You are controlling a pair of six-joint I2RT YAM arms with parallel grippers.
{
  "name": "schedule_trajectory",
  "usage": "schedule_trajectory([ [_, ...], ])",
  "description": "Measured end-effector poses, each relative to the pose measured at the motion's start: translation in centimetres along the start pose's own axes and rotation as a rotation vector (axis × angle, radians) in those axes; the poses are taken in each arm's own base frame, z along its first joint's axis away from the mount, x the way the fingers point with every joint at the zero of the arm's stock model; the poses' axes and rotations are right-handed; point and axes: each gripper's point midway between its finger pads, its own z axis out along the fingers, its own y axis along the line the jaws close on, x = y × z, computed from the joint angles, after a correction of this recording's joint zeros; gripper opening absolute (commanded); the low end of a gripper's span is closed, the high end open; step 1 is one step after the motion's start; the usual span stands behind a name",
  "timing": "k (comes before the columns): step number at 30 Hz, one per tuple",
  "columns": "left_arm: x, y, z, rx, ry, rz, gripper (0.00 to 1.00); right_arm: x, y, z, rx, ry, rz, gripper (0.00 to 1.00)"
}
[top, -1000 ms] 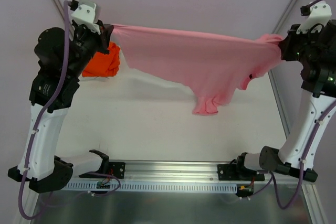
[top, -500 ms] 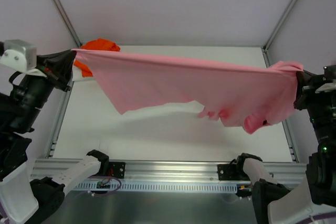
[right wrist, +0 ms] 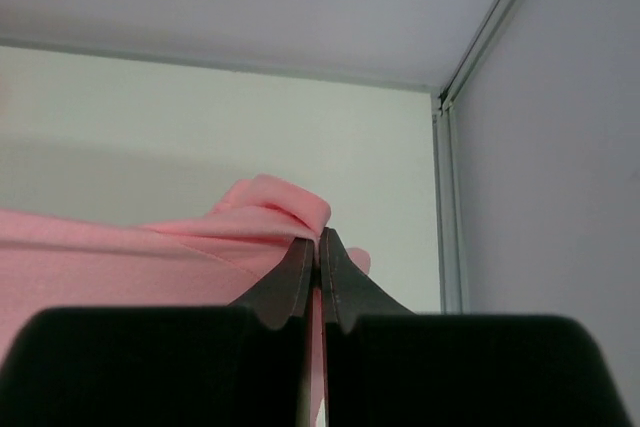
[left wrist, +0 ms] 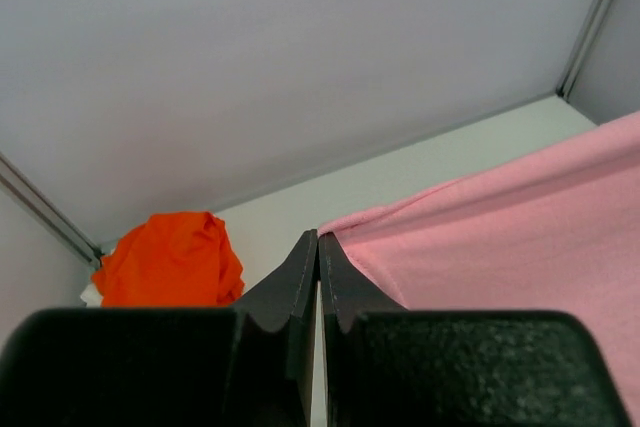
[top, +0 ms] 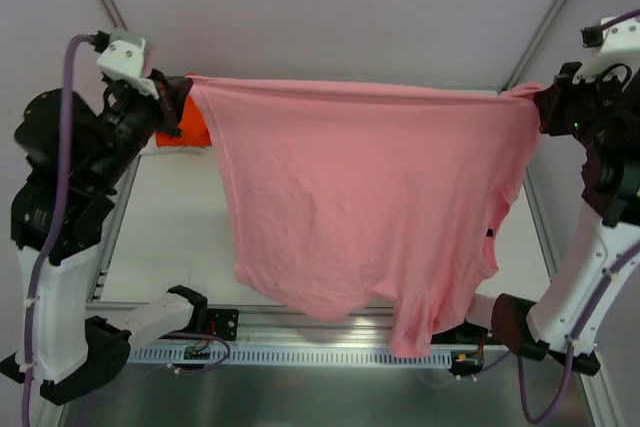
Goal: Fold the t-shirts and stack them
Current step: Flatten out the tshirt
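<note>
High above the white table top (top: 165,232), the plain light pink cloth t-shirt (top: 360,207) hangs spread out as a broad sheet between the two arms. Its upper edge is pulled into a nearly straight, taut line from one claw to the other. The left gripper (top: 184,88) is clamped tight on the shirt's upper left corner; the left wrist view shows its black fingers pressed together with a thin edge of pink fabric pinched at their tips. The right gripper (top: 541,105) is likewise closed on the upper right corner, and the right wrist view shows a small bunched fold of pink cloth rising just over its pressed-together fingertips. Below the taut edge the pink shirt drapes down in soft wrinkles, with a longer tongue of fabric on its right side reaching in front of the metal rail (top: 330,332) at the near edge of the table. The plain bright orange cloth t-shirt (top: 190,129) lies crumpled in a heap at the far left corner of the table, partly hidden behind the left arm and the pink shirt's corner.
</note>
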Motion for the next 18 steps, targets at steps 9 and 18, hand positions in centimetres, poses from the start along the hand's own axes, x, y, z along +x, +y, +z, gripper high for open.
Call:
schedule_trajectory([
  [9,7.6,-0.3,10.2,-0.005,0.168,0.003,0.0,4.5,-2.4,10.5,-0.031,0.212,0.066,0.0],
  [18,9.2,0.6,17.3,-0.023,0.179,0.002,0.0,2.1,-3.8,13.6,-0.009,0.164,0.028,0.0],
])
